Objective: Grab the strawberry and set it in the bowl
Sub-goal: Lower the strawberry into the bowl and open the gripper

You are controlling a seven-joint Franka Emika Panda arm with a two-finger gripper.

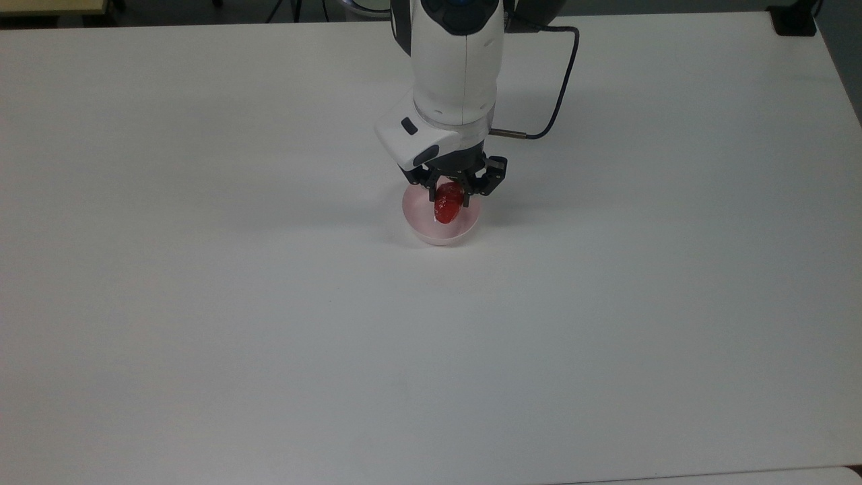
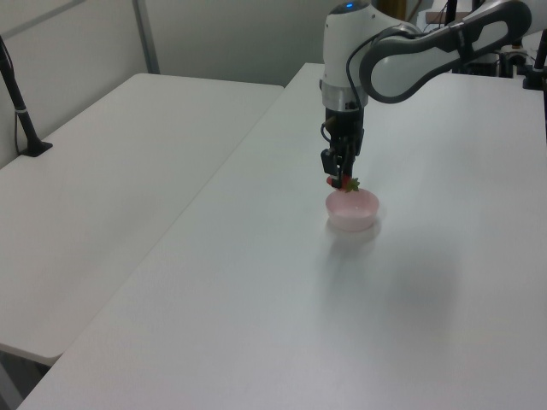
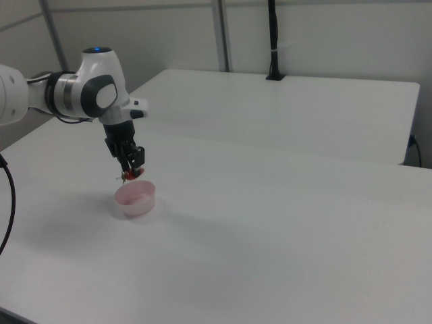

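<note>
My gripper [image 1: 450,197] is opening around the glossy red strawberry [image 1: 447,204], which hangs just above the pale pink bowl [image 1: 431,233]. In the left view the strawberry [image 2: 345,182] shows its green leaves right over the far rim of the bowl [image 2: 352,213], under the gripper [image 2: 338,176]. From the right view, the gripper [image 3: 131,169] has the strawberry [image 3: 130,175] over the rim of the bowl [image 3: 135,200] on that side. The strawberry is not resting in the bowl.
The bowl stands on a wide white table [image 1: 606,303]. A second white table [image 2: 111,188] adjoins it at the left view's left, with a black post [image 2: 21,111] on it. A black cable [image 1: 559,87] loops from the arm's wrist.
</note>
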